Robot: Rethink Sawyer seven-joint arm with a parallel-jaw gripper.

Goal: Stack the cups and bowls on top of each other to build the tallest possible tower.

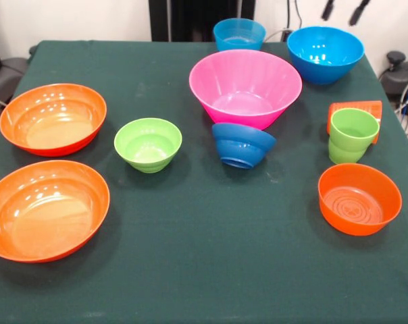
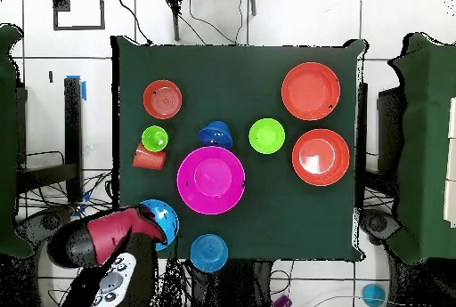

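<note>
My gripper (image 1: pixel 344 10) shows only as two spread fingertips at the top edge, open and empty, above a sky blue bowl (image 1: pixel 325 52). The second sky blue bowl (image 1: pixel 239 34) is to its left. The big pink bowl (image 1: pixel 244 88) stands alone on the table, in no stack. A small dark blue bowl (image 1: pixel 242 144) leans tipped against its front. The lime green cup (image 1: pixel 352 135) stands upright, and the orange cup (image 1: pixel 356 108) lies on its side behind it. The smaller orange bowl (image 1: pixel 359 198), the lime green bowl (image 1: pixel 148 144) and two wide orange bowls (image 1: pixel 53 118) (image 1: pixel 46 209) stand apart.
In the overhead view the red arm (image 2: pixel 98 237) reaches in from the bottom left and partly covers the sky blue bowl (image 2: pixel 160 219). The green cloth-covered table (image 1: pixel 211 270) is bare along its front. Cables and a black device (image 1: pixel 395 59) lie off the right edge.
</note>
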